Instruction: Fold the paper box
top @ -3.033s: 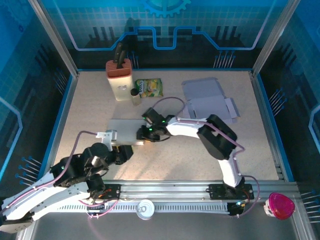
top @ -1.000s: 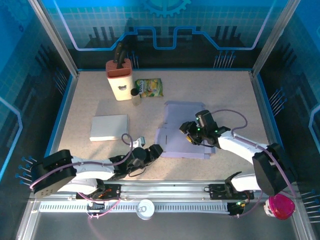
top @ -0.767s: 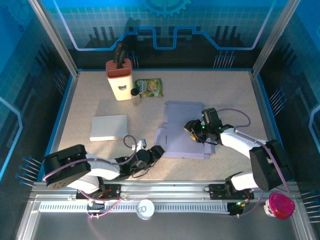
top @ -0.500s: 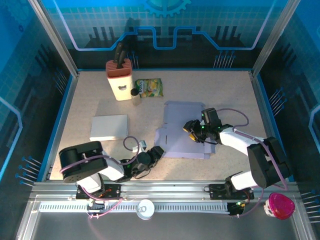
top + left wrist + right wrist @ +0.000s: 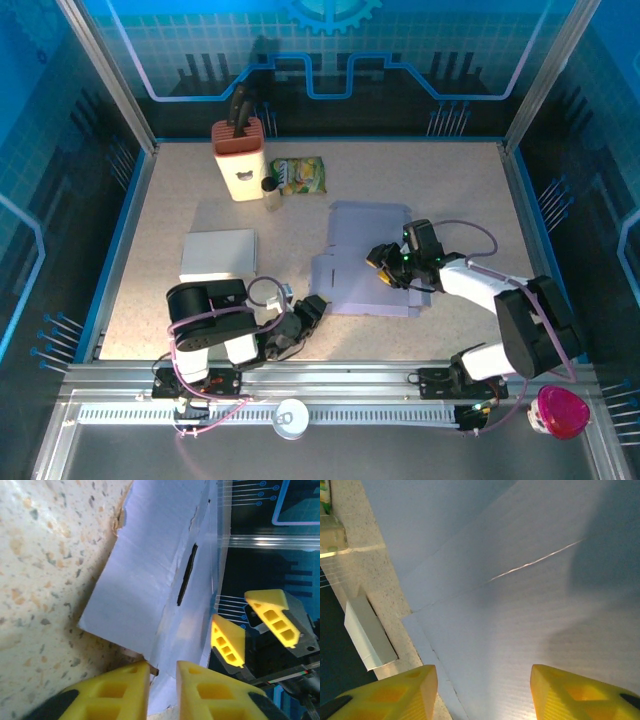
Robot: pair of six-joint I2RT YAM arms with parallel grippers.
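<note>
The paper box (image 5: pixel 368 262) is a flat, unfolded pale lavender sheet lying right of the table's middle. My left gripper (image 5: pixel 312 303) sits low at the sheet's near left corner. In the left wrist view its yellow fingers (image 5: pixel 120 687) stand a narrow gap apart, with the edge of a flap (image 5: pixel 150 605) between them. My right gripper (image 5: pixel 383 262) hovers over the sheet's middle, open. In the right wrist view the sheet (image 5: pixel 520 590) spreads under the gripper (image 5: pixel 481 675), with nothing between the fingers. The right gripper (image 5: pixel 250 625) also appears in the left wrist view, beyond the sheet.
A folded white box (image 5: pixel 218 254) lies left of the sheet. A knife block (image 5: pixel 239 160), a small bottle (image 5: pixel 271 190) and a green snack bag (image 5: pixel 299 175) stand at the back. A can (image 5: pixel 291 417) and a pink cup (image 5: pixel 560 411) sit off the table's near edge.
The left gripper's jaws have narrowed around the flap's edge, and the left arm's elbow has swung in toward the centre. The right gripper has moved across to hover over the sheet.
</note>
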